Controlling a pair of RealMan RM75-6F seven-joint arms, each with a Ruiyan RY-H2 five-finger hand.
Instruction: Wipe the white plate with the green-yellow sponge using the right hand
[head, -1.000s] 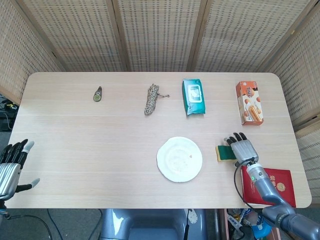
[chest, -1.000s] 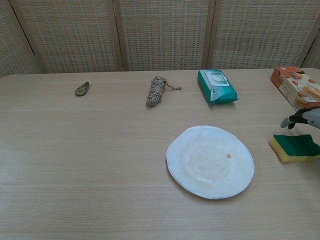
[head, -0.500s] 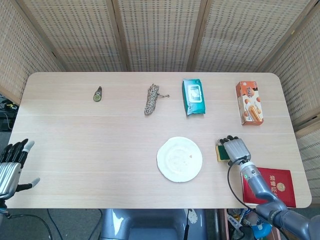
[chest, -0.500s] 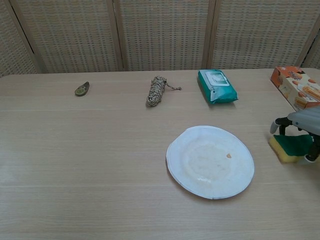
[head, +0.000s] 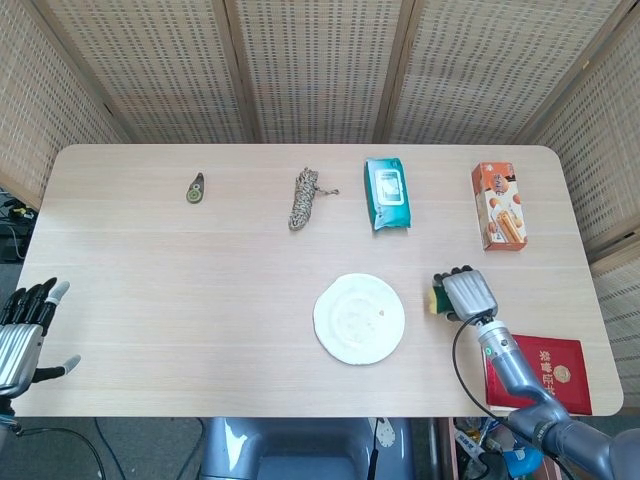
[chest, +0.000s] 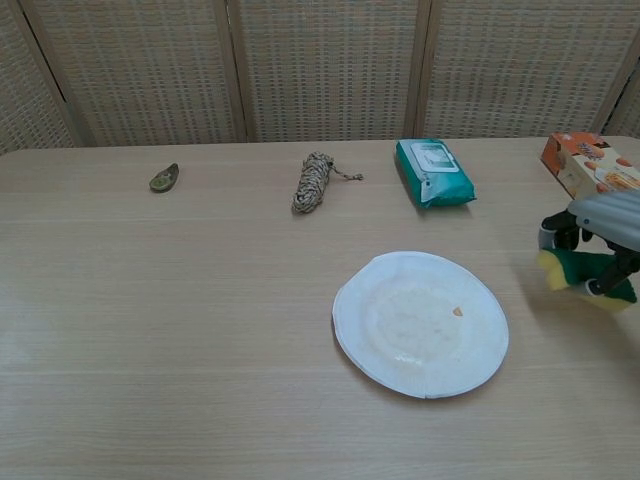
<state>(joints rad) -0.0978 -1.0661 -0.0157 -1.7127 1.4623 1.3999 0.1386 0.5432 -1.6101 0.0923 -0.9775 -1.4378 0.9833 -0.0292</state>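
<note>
Right hand gripping sponge beside plate; left hand open, idle.

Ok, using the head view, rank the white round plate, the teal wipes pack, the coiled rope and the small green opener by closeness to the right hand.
From the right hand:
1. White round plate, just left.
2. Teal wipes pack, farther back.
3. Coiled rope, back centre.
4. Small green opener, far back left.

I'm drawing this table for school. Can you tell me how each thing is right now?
Green-yellow sponge: gripped by the right hand, beside the plate.
Round white plate: flat on the table, one small orange speck on it.
Left hand: fingers apart, holding nothing.
Teal wipes pack: lying flat, flap closed.
Rope bundle: coiled.
Orange box: lying flat.
</note>
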